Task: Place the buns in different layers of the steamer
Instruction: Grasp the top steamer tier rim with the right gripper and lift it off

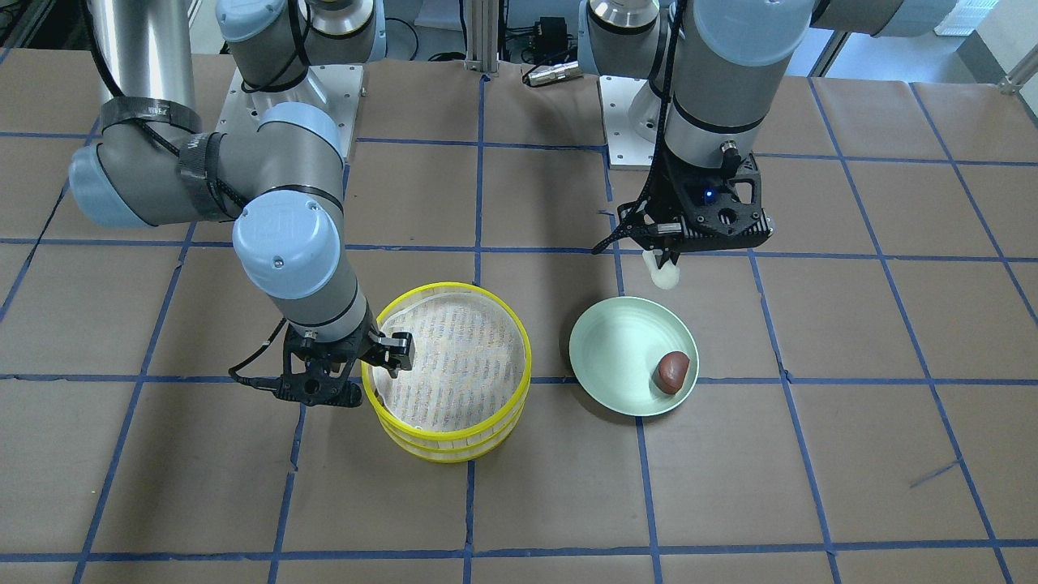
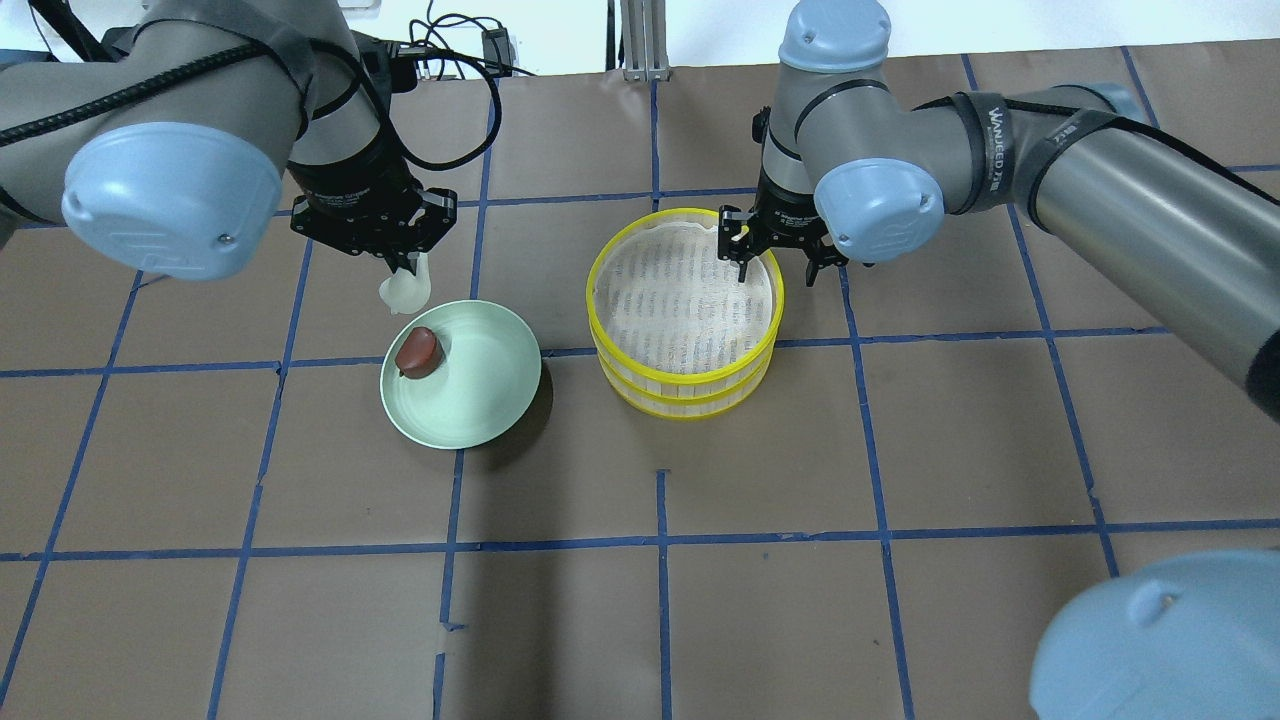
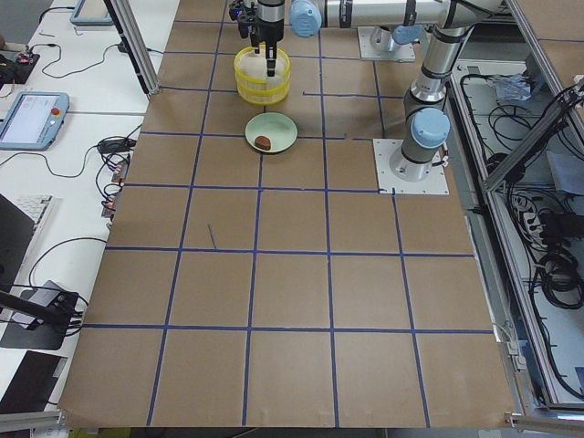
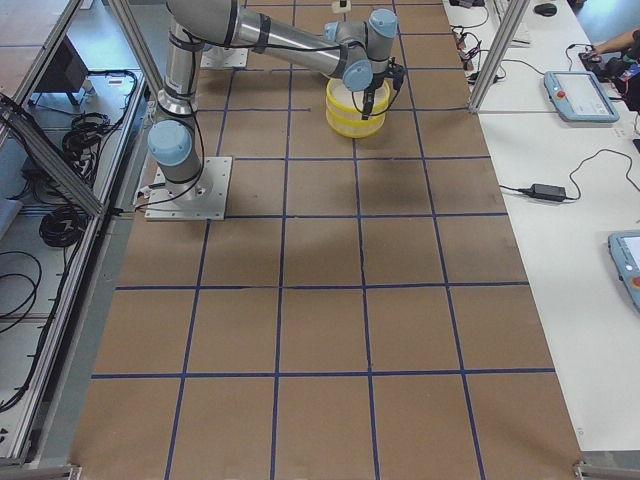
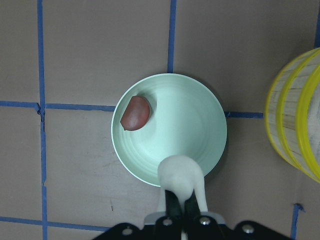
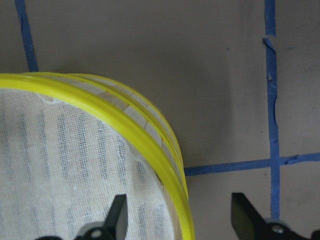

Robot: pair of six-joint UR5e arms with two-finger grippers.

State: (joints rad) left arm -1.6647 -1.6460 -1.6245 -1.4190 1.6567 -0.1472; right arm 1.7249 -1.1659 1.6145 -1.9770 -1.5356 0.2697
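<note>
Pinching the white bun [image 2: 404, 292], left jaws hang; right jaws gape astride the steamer rim [image 2: 685, 380].

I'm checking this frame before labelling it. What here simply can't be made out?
1. Inside of the lower tray: covered by the top tray, every view.
2. Plate and brown bun: behind the right arm, exterior right view.
3. Fingertips of the left gripper: buried in the white bun, left wrist view.

I see the table [image 3: 292, 292] covered in brown paper, gridded with blue tape [image 2: 661, 541]; a white bench [image 3: 55, 201] with grey teach pendants [image 3: 32, 119] runs along one side, black cable bundles [image 3: 552, 265] along the other
</note>
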